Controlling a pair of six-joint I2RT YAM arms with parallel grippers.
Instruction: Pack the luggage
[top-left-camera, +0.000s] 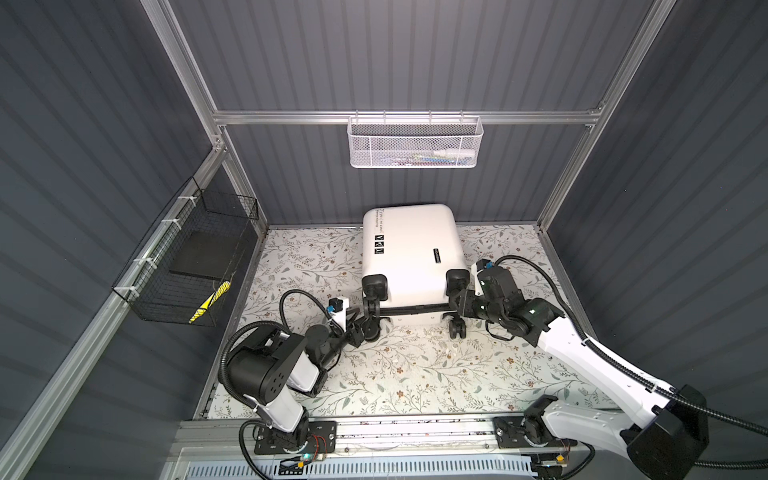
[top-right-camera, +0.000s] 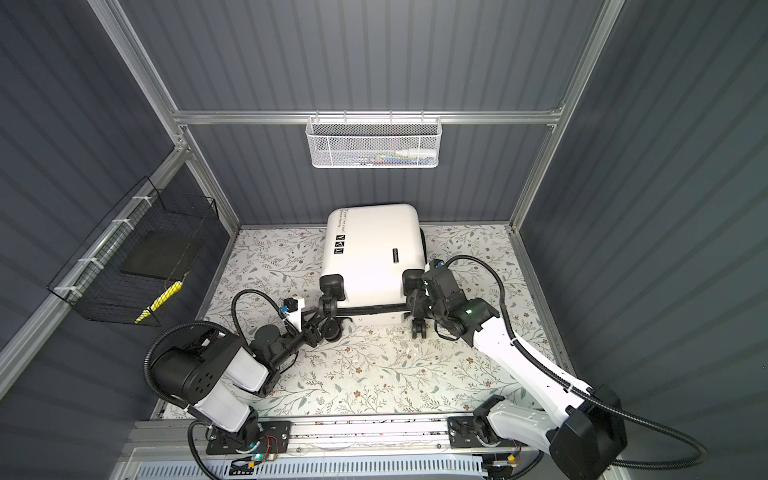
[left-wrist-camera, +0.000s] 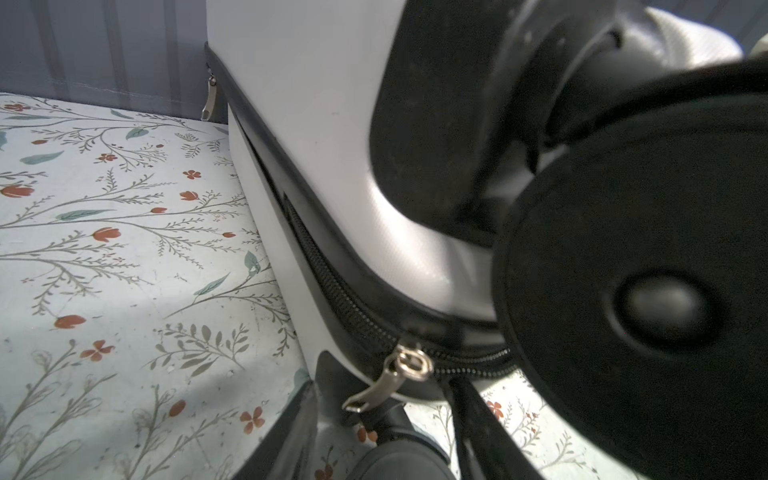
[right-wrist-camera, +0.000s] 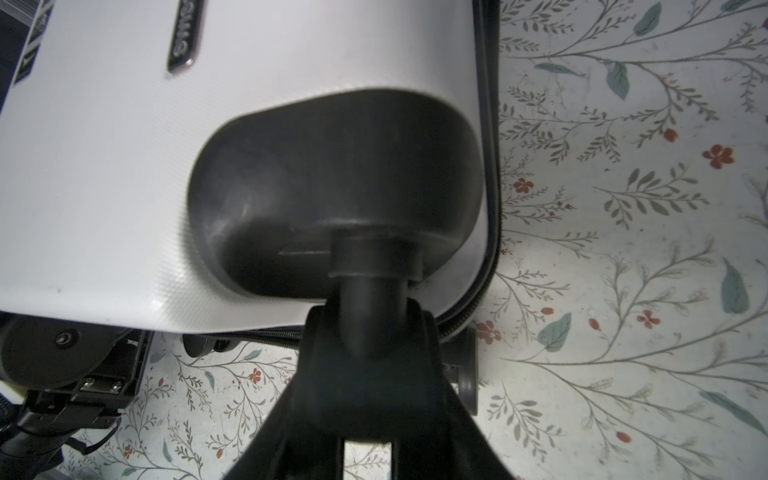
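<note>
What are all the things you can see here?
luggage: one, white, lying flat at the table's back.
wheels: at least three, black, luggage's near end.
zip pulls: two, silver, on luggage's zip.
table: one, flowery, under everything.
mesh basket: one, white, back rail; contents blurry.
wire basket: one, black, left wall.
flat pad: one, black, inside wire basket.
yellow thing: one, inside wire basket.
left arm: jaws apart beside a zip pull.
right arm: jaws closed on a wheel's stem.
</note>
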